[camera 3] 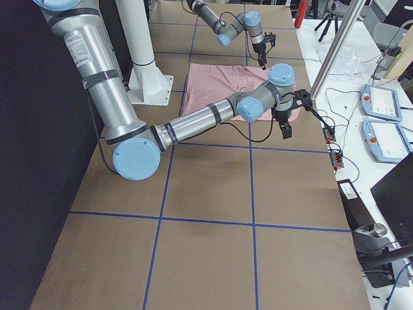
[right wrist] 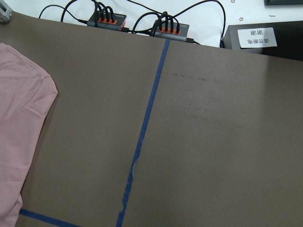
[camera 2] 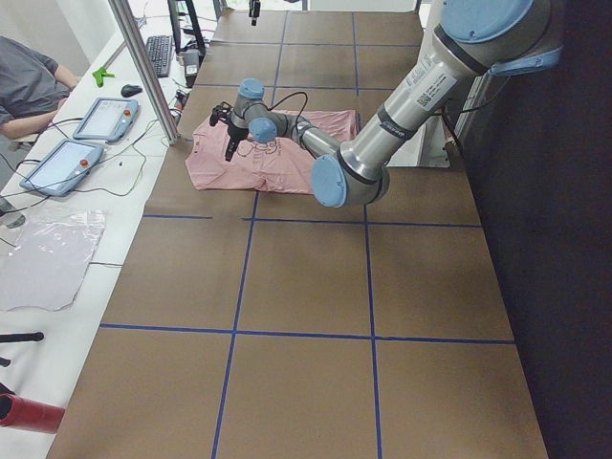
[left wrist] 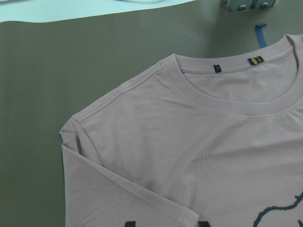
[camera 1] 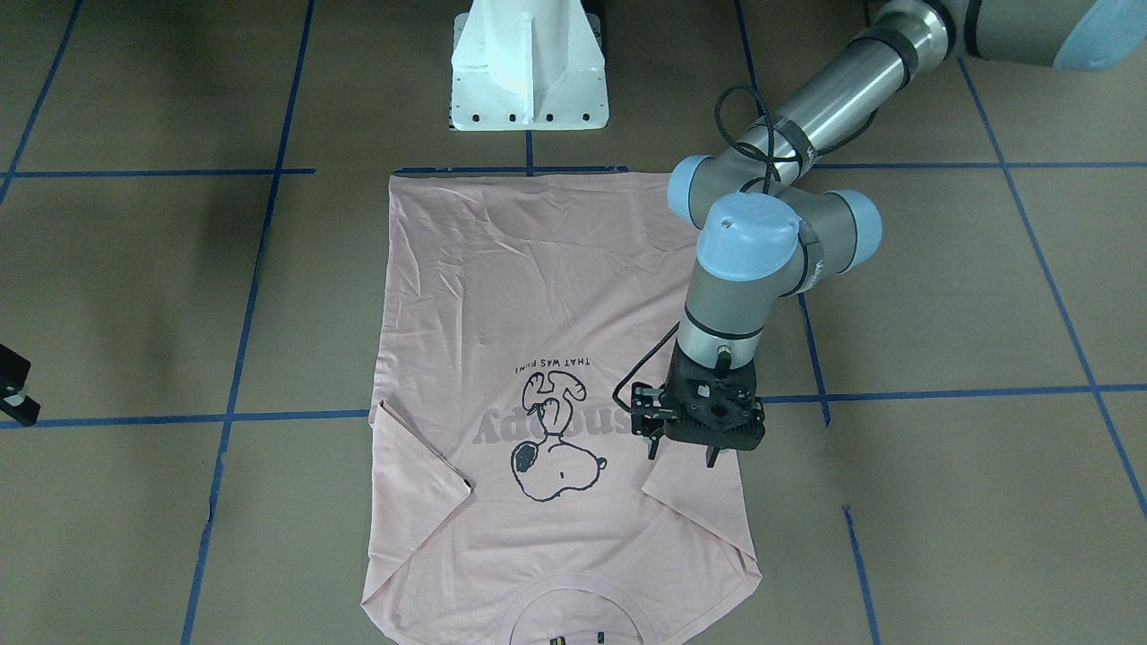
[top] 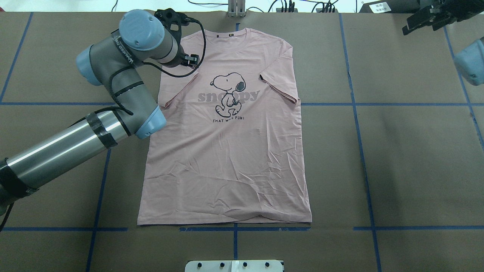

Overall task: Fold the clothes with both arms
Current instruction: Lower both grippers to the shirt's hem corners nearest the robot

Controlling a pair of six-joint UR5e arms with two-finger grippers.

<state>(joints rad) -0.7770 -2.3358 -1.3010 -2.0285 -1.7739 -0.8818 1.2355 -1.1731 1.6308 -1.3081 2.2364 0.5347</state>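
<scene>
**Pink T-shirt flat on the table, left gripper over its shoulder**

The pale pink T-shirt point(top: 227, 158) lies spread print-up in the middle of the brown table point(top: 416, 151). Taking 12 o'clock as the side away from the robot, its ribbed collar point(left wrist: 227, 97) is at 12 o'clock and its hem at 6 o'clock. Both short sleeves are folded in over the chest, the left sleeve point(top: 177, 88) at 10 o'clock of the Snoopy print point(top: 228, 94) and the right sleeve point(top: 280, 87) at 2 o'clock.

The left gripper point(camera 1: 683, 452) points down over the shirt's 10 o'clock edge, by the folded left sleeve. Its two fingers stand apart with nothing between them.

The right gripper point(camera 3: 284, 129) hangs over bare table at 2 o'clock, well apart from the shirt. Its fingers are wide apart. Blue tape lines point(right wrist: 142, 142) cross the table.
</scene>
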